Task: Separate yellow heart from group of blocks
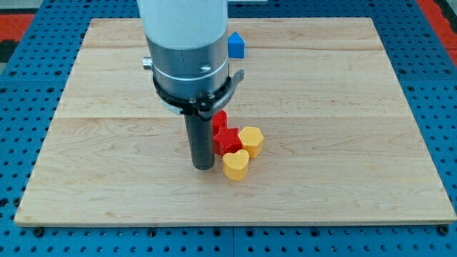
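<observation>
The yellow heart (236, 164) lies just below the board's middle, at the bottom of a small cluster. It touches a red block (228, 140) above it, and a yellow hexagon-like block (252, 140) sits to its upper right. Another red block (219, 120) shows partly behind the rod, higher up. My tip (203, 166) rests on the board just to the left of the yellow heart, very close to it or touching it. The rod hides part of the red blocks.
A blue block (237, 45) sits near the view's top, partly behind the arm's grey and white body (189, 50). The wooden board (343, 143) lies on a blue perforated table (21, 86).
</observation>
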{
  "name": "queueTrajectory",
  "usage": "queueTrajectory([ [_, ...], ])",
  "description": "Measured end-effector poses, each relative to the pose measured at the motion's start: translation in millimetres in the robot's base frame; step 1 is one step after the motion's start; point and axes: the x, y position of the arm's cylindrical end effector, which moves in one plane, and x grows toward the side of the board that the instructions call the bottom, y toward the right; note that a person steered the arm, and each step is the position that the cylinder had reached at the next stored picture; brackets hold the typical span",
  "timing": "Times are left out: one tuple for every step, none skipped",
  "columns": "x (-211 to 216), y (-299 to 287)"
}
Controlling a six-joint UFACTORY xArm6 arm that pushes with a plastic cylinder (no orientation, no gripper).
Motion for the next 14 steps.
queueTrajectory([
  [0.6,54.6],
  [0.6,86.0],
  [0.6,86.0],
  [0.3,86.0],
  [-0.3,86.0],
  [-1.9,86.0],
  [-3.9,86.0],
  [-3.9,86.0],
  [-3.9,81.1],
  [-3.9,72.8],
  [-3.9,72.8],
  [-3.9,96.8],
  [-3.9,125.6],
  [-6.0,125.6],
])
